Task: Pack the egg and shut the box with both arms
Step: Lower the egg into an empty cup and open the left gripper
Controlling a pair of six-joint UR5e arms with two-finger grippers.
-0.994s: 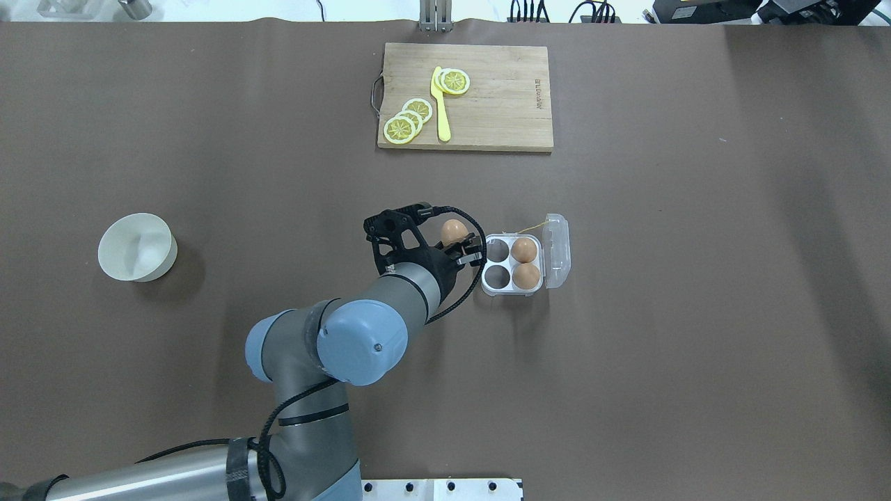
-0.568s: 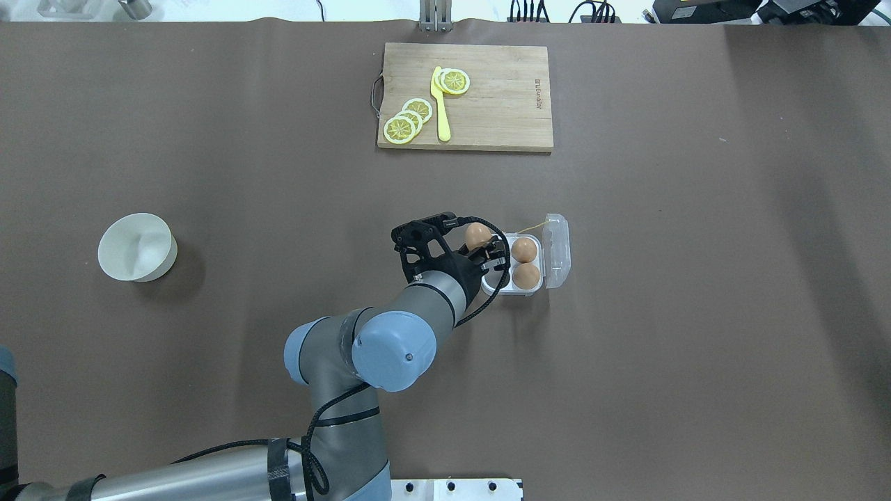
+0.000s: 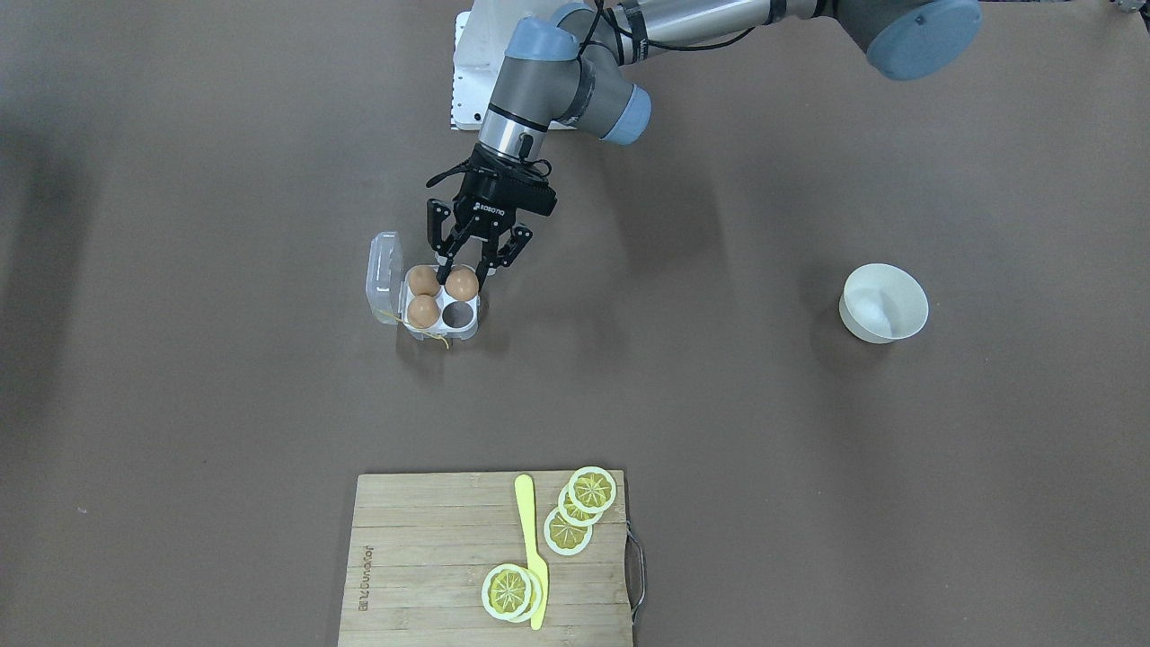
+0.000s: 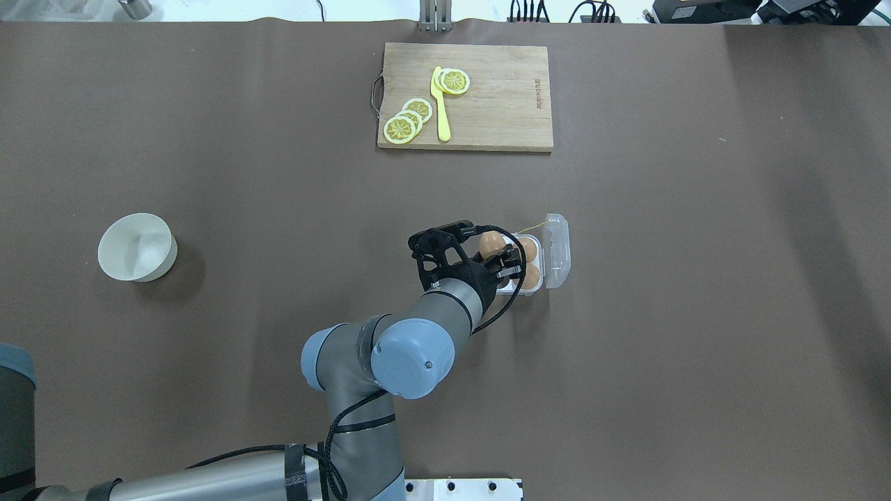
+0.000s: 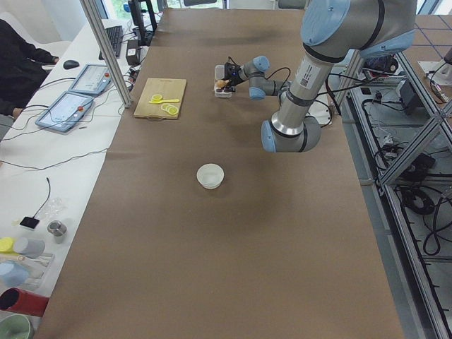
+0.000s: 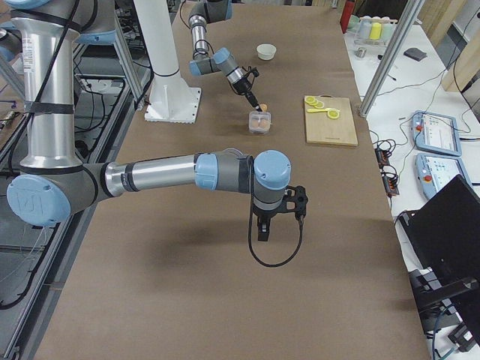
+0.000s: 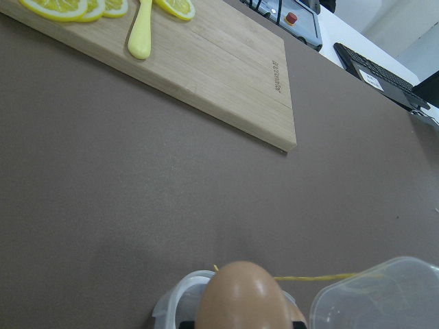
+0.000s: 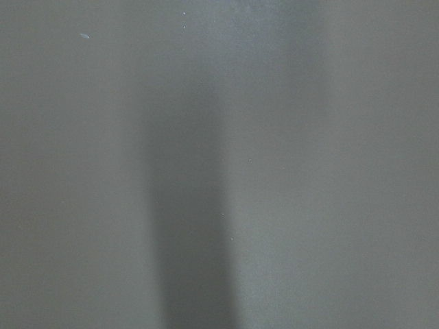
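Egg (image 4: 491, 243), centre frame: held between left gripper (image 3: 463, 284) fingers over box (image 3: 383, 270).
Likely light, smooth, brittle; best gripped gently across its middle.

My left arm (image 4: 411, 351) reaches forward with its elbow bent and its wrist tipped down. My left gripper (image 3: 463, 275) points steeply downward and is clamped on an egg (image 3: 462, 286). My right arm (image 6: 165, 174) stretches out low and level. Its wrist is turned so that my right gripper (image 6: 262, 231) hangs pointing straight down. Whether its jaws stand apart I cannot tell.
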